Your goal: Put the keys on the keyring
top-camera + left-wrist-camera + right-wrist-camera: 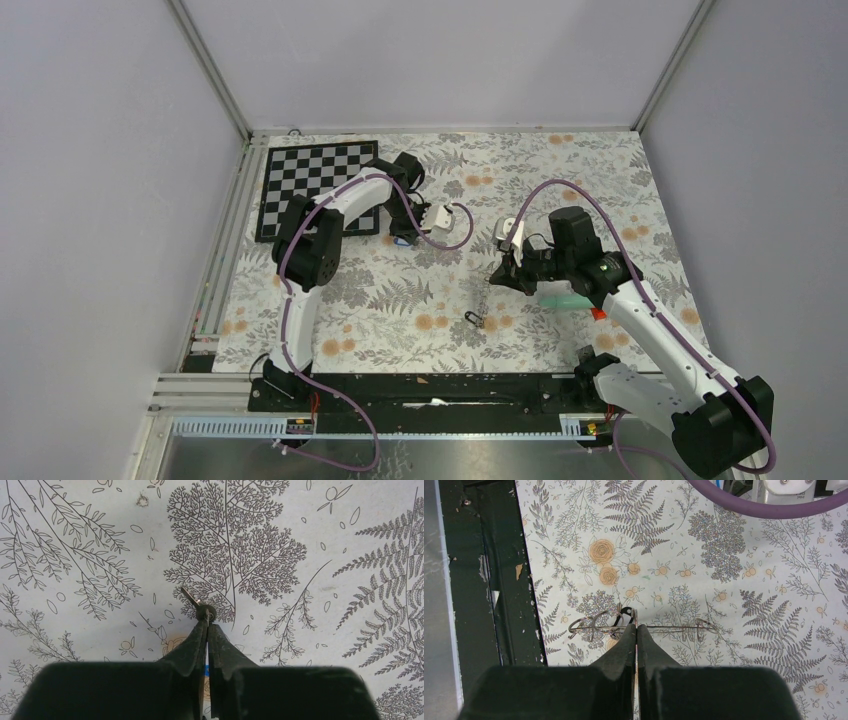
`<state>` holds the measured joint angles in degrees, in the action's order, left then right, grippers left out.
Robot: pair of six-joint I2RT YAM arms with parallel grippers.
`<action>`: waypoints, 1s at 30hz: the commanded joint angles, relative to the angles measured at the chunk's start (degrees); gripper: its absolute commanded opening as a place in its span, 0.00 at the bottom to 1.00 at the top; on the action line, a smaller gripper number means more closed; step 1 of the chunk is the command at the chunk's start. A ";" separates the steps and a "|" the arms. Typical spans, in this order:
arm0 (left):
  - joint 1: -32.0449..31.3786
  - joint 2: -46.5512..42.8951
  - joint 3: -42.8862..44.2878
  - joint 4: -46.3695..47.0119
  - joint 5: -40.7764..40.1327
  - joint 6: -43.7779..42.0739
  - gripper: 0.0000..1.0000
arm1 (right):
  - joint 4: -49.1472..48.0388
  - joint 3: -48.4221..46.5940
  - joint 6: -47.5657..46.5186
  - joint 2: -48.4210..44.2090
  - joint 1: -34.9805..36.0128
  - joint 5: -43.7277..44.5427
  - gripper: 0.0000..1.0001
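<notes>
My left gripper (pixel 403 238) (pixel 206 622) is shut on the blue-tagged key. Its small metal blade (pixel 190 596) sticks out past the fingertips and a strip of the blue tag (pixel 205 667) shows between the fingers. It is held above the floral cloth. My right gripper (pixel 503 268) (pixel 636 627) is shut on the keyring (pixel 674 627), which I see edge-on as a thin hoop (pixel 484 292) carrying small split rings (pixel 591 623). The black key tag (pixel 625 612) shows just beyond the right fingertips, against the hoop. I cannot tell whether it is threaded on.
The black-and-white chequered board (pixel 310 185) lies at the back left. A teal stick (pixel 565 300) with a red piece (pixel 598 313) lies under the right arm. The black rail (pixel 499 580) runs along the table's near edge. Purple cables loop off both arms.
</notes>
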<state>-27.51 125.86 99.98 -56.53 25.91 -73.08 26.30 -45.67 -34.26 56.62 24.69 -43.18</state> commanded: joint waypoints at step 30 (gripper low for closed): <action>-13.00 -47.34 -22.73 29.55 15.08 27.98 0.00 | -6.00 -13.57 14.33 10.22 0.74 -14.23 0.00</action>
<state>-39.35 81.28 76.34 -32.23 39.75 -49.15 24.01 -56.47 -23.97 65.91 24.77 -52.75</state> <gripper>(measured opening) 0.010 0.019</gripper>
